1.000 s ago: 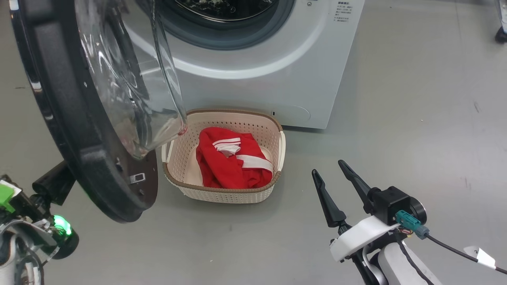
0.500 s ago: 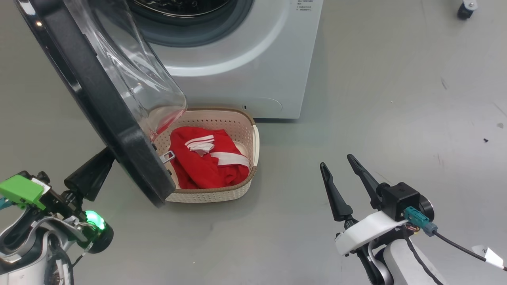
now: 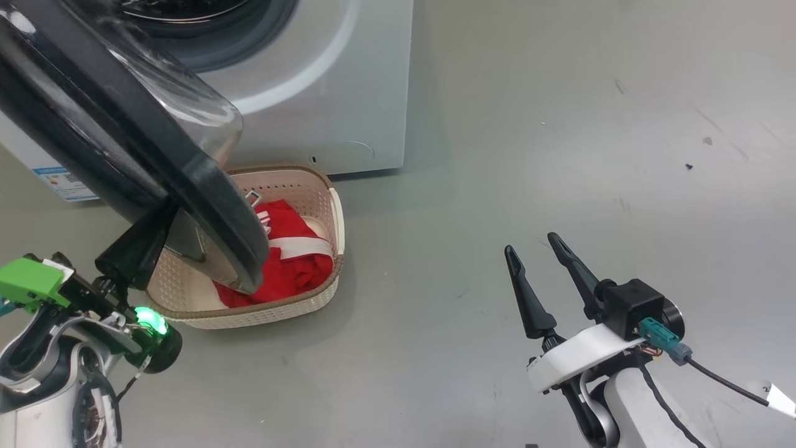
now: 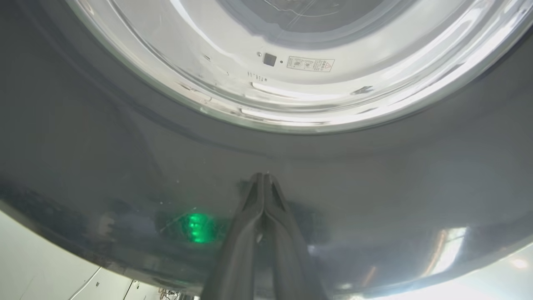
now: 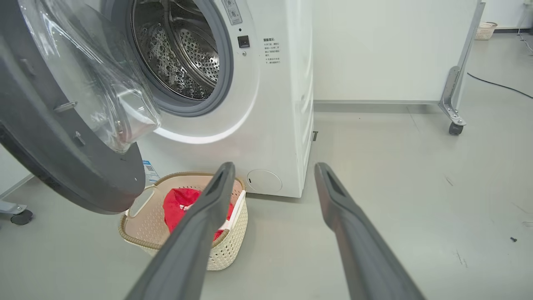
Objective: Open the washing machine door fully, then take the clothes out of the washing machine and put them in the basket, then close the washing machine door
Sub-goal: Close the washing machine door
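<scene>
The washing machine door [image 3: 124, 124], glossy black with a clear glass bowl, hangs half swung over the basket [image 3: 249, 314]. My left gripper [image 3: 163, 216] is shut with nothing in it. Its joined tips [image 4: 263, 175] touch the door's dark outer face [image 4: 374, 187]. The red, white-striped clothes [image 3: 292, 267] lie in the cream basket, partly hidden by the door. The white washing machine [image 3: 348, 81] stands behind, and its steel drum [image 5: 183, 54] looks empty. My right gripper [image 3: 530, 244] is open above bare floor, well right of the basket [image 5: 233, 246].
A white wall runs behind the machine. A metal frame on a caster [image 5: 456, 125] stands at the back right, with a cable [image 5: 495, 83] on the floor and another small basket [image 5: 485, 29] beyond. One more caster [image 5: 18, 216] sits left of the door.
The door has swung toward the machine's port with my shut left gripper behind it. The head camera has turned, shifting the whole picture left. My right gripper stays open.
</scene>
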Tool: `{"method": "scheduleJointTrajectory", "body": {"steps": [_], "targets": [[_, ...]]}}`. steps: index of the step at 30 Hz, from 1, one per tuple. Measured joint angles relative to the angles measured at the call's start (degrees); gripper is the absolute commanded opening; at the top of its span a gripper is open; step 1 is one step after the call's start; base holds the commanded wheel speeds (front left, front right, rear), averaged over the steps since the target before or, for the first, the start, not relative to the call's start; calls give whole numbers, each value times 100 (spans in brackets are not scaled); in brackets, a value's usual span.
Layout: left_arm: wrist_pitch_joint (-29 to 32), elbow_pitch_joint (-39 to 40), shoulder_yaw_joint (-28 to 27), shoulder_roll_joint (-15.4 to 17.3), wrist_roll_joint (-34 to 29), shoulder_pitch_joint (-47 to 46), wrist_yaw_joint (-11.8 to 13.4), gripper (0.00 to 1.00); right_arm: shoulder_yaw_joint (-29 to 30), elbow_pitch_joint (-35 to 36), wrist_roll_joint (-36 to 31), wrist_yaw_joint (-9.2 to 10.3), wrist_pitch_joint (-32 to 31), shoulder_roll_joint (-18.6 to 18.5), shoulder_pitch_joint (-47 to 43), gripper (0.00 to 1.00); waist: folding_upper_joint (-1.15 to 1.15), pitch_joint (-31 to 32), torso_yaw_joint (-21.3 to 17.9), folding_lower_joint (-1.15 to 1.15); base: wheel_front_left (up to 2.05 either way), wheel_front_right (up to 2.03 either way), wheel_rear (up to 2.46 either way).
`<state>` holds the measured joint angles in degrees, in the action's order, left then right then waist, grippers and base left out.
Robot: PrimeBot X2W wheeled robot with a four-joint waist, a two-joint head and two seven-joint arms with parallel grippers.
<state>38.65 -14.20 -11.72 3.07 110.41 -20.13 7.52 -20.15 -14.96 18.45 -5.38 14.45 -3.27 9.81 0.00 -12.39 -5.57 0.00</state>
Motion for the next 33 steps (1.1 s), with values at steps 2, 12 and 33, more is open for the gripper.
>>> {"method": "scheduleJointTrajectory", "body": {"steps": [2,12,33], "targets": [[-102,-10,-11,-8,4,-88,0,0,5,34,0,0,0,0,35,100,0,-40,-126,0,0,0,0],[-739,-171,-209,-37,242,-601,0,0,46,175,19,0,1,5,77,100,0,-286,-666,0,0,0,0],[-1884,-604,-201,-43,194,-2045,0,0,142,460,374,62,4,42,307,100,0,-1067,-1640,0,0,0,0]]}}
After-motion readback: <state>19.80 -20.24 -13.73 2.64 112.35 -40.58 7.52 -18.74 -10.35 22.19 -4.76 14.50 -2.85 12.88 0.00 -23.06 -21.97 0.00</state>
